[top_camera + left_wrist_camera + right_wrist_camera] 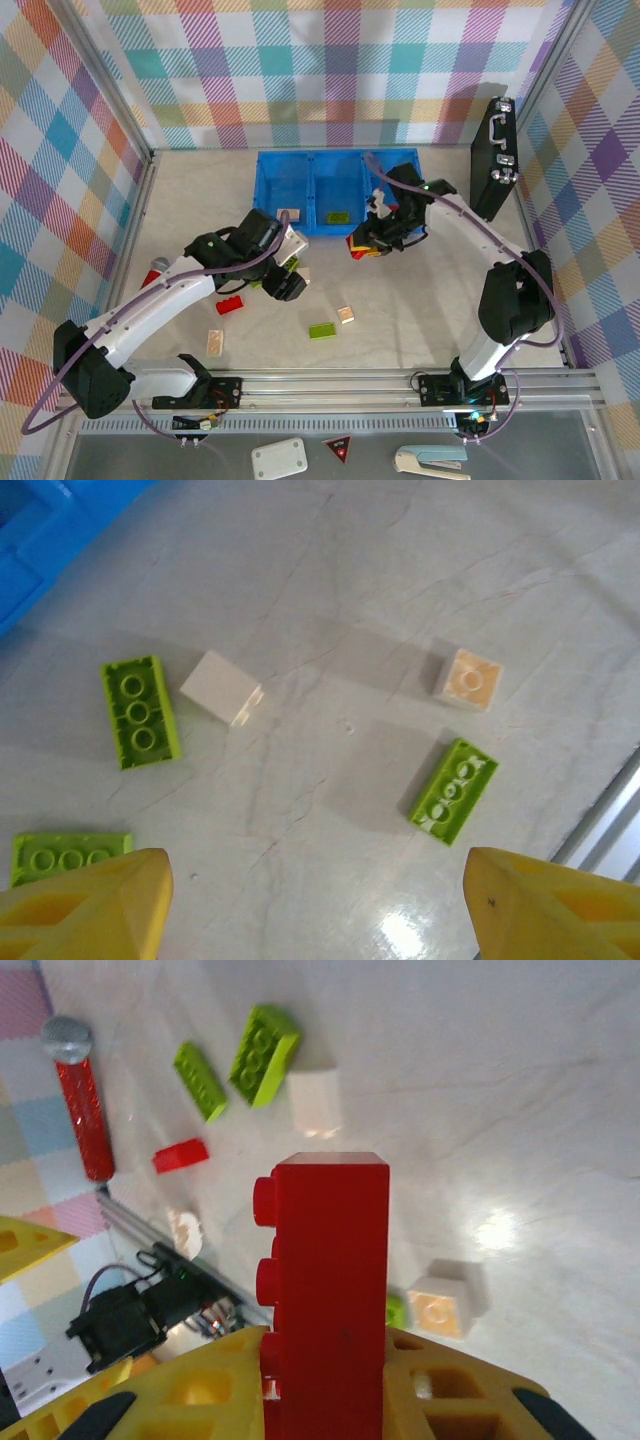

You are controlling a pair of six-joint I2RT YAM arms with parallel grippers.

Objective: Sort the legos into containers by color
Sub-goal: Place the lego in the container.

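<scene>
Mid-delivery: right gripper clenched on a red brick, hovering just short of the near wall of the blue three-compartment tray, about level with the divider between the middle and right cells. Gripped low, most of the brick's length standing proud of the yellow fingers, studs turned leftward in the wrist view. Already in the tray: a tan brick in the left cell and a green brick in the middle one. Right cell partly hidden by the arm, a red brick partly seen there, so probably meant for red. Next, on that reading: carry forward over the wall, centre above the right cell, then release low enough to avoid a bounce into the green cell. Left gripper spread wide and holding nothing, poised above loose bricks on the table. Below it, a lime brick just beside a loose tan brick, and a second lime brick nearer the right finger, none between the fingers. Likely follow-up there: descend and close on one brick only. Also loose on the table: another red brick.
</scene>
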